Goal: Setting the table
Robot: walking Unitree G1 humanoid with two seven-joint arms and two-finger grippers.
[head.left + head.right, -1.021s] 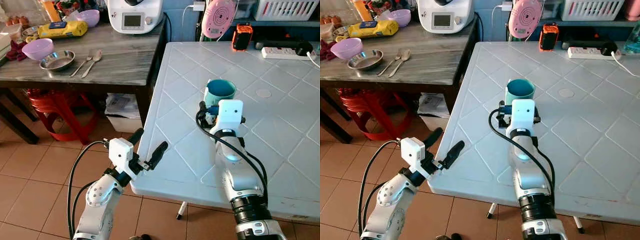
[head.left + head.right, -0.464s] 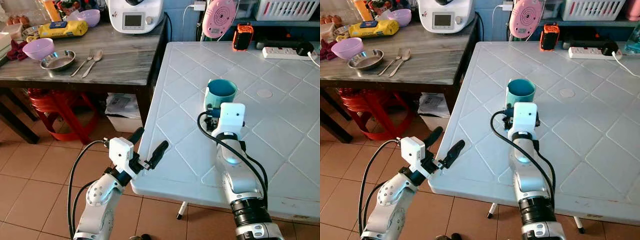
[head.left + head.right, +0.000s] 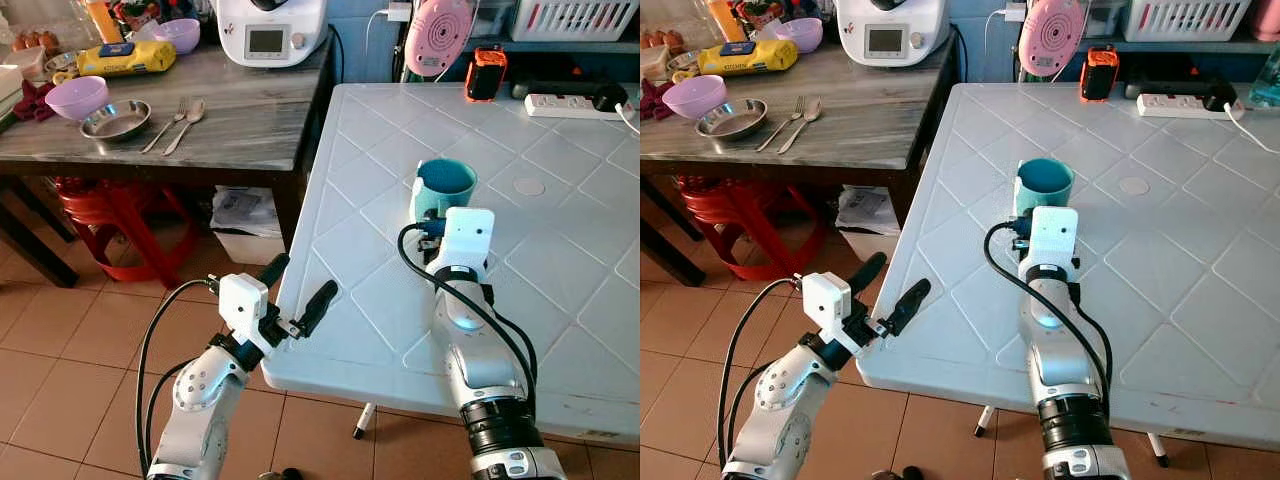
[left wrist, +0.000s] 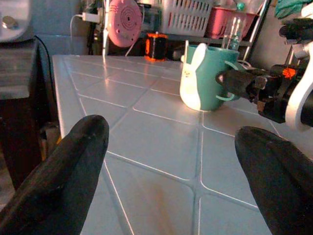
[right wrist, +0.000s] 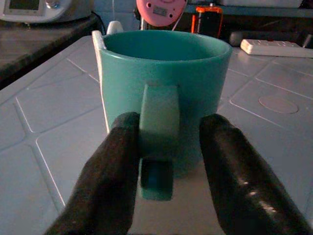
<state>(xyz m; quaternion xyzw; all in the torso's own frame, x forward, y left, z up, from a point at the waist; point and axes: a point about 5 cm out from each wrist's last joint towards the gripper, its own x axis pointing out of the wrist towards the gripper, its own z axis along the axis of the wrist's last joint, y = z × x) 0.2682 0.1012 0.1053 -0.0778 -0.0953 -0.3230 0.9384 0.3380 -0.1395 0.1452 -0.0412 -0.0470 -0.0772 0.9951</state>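
Mug: the teal mug (image 3: 441, 187) stands upright on the white table (image 3: 560, 290), toward its left edge and well in from the near edge.
Right gripper: the right gripper (image 5: 168, 161) is low over the table, fingers parted, one on each side of the handle (image 5: 157, 132), gap not closed.
Key relation: the mug lies straight ahead of the right gripper, handle facing it; this arm is by far the nearer.
Left gripper: the left gripper (image 3: 297, 292) hovers spread wide off the table's near left corner.
Next step, likely: close on the handle.

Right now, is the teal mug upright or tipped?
Upright. The teal mug stands on the white table, mouth up; the right wrist view shows its rim level, handle between the right gripper's open fingers.
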